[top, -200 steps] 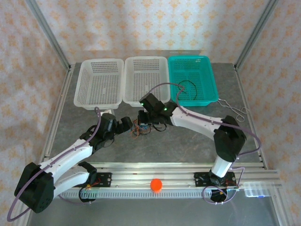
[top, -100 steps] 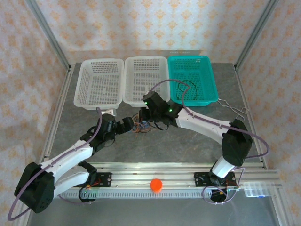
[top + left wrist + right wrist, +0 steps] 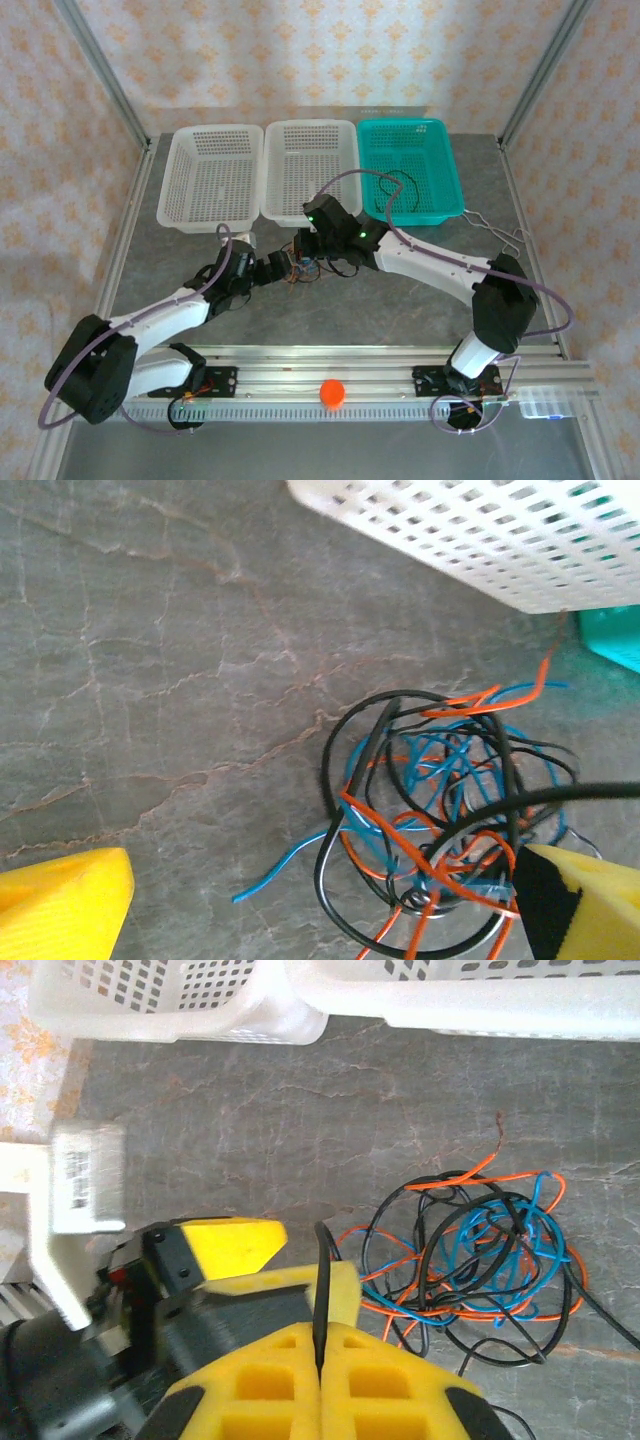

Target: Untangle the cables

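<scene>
The cables (image 3: 305, 264) lie as one knot of black, orange-red and blue wire on the grey table, just in front of the middle basket. In the left wrist view the knot (image 3: 440, 820) sits between my left gripper's (image 3: 320, 910) wide-open yellow fingers (image 3: 60, 905), closer to the right one, and a loose blue end trails left. My right gripper (image 3: 320, 1335) is shut on a black cable whose end sticks up past the pads; the knot (image 3: 480, 1260) lies just to its right. From above, the left gripper (image 3: 278, 268) and right gripper (image 3: 308, 248) meet at the knot.
Two white baskets (image 3: 170, 200) (image 3: 312, 124) and a teal basket (image 3: 452, 180) line the back; a black wire (image 3: 400, 185) lies in the teal one. A white cable rests at the right. An orange ball (image 3: 332, 392) sits on the front rail.
My left arm has lowered its open gripper a little beside the knot. The right gripper shifted slightly toward the baskets a second ago and has since held still.
</scene>
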Controlling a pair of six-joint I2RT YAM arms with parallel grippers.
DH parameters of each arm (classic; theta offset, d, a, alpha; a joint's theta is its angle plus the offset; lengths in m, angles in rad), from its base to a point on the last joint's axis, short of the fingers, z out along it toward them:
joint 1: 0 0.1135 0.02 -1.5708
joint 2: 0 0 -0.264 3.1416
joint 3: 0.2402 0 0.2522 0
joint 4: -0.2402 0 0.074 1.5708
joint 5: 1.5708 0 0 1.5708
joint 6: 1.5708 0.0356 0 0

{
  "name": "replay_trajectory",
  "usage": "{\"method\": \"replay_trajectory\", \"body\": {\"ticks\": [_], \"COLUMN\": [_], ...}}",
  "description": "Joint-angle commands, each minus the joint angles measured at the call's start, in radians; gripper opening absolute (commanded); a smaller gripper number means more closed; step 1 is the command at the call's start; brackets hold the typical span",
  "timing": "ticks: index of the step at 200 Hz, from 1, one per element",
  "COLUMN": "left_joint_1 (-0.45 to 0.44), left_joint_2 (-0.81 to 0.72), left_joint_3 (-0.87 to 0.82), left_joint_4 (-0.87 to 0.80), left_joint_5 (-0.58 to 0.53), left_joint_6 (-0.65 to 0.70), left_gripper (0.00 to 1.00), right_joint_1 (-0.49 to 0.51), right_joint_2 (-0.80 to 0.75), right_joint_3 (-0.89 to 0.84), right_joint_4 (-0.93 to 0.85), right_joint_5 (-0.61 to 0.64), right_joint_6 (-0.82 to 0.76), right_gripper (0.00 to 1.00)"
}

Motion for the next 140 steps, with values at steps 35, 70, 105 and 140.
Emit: {"method": "replay_trajectory", "body": {"ticks": [35,70,105,140], "left_joint_1": [-0.007,-0.007,-0.007,-0.008], "left_joint_2": [0.088,0.106,0.115,0.107], "left_joint_3": [0.039,0.045,0.053,0.027], "left_joint_4": [0.063,0.061,0.036,0.062], "left_joint_5": [-0.077,-0.091,-0.099,-0.097], "left_joint_6": [-0.098,-0.098,-0.083,-0.072], "left_gripper": [0.89,0.88,0.87,0.87], "right_joint_1": [-0.005,-0.006,-0.008,-0.02], "right_joint_2": [-0.051,-0.075,-0.107,-0.16], "right_joint_3": [0.045,0.089,0.121,0.121], "right_joint_4": [0.003,-0.019,-0.044,-0.037], "right_joint_5": [-0.042,-0.063,-0.069,-0.071], "right_joint_6": [-0.02,-0.033,-0.053,-0.061], "right_gripper": [0.0,0.0,0.0,0.0]}}
